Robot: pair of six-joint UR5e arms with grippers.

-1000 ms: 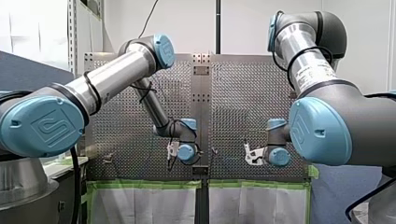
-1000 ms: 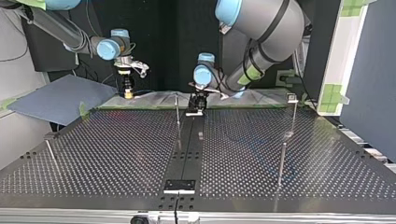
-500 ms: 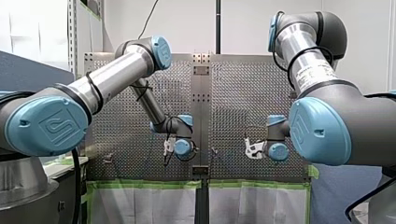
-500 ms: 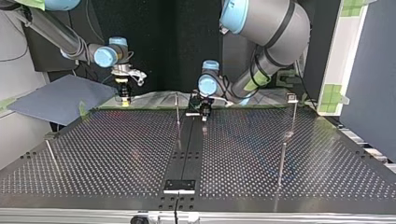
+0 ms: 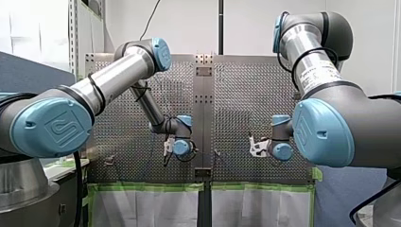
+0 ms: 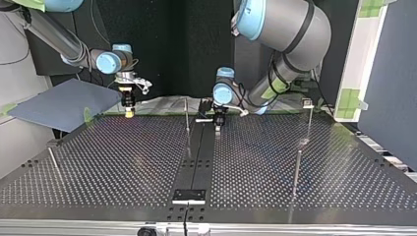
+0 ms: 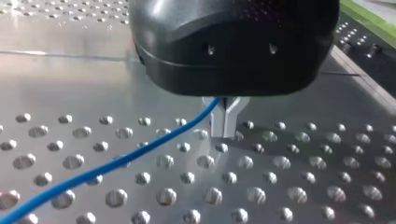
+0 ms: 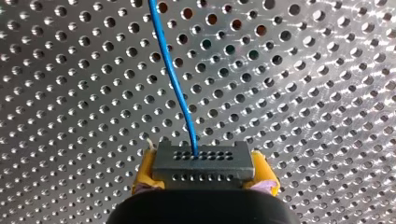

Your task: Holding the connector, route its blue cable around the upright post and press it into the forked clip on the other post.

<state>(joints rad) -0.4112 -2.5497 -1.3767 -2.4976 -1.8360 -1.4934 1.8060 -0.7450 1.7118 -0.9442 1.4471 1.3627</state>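
Connector (image 8: 201, 161): pinched between the yellow pads (image 8: 145, 170) of our right gripper (image 8: 204, 175) | blue cable (image 8: 173, 79): leaves the connector's face and runs out over the perforated table (image 8: 303, 93) | our left gripper (image 7: 224, 122): metal fingers (image 7: 218, 123) pressed together on the cable, just above the table | in the top view we see both grippers well apart.

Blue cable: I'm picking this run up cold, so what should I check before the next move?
1. The connector sits between the yellow pads of my right hand: ok.
2. The blue cable leaves it without kinks: ok.
3. Fingers of my left hand shut on the cable: ok.
4. Cable around the upright post: cannot tell.
5. Cable in the forked clip: cannot tell.
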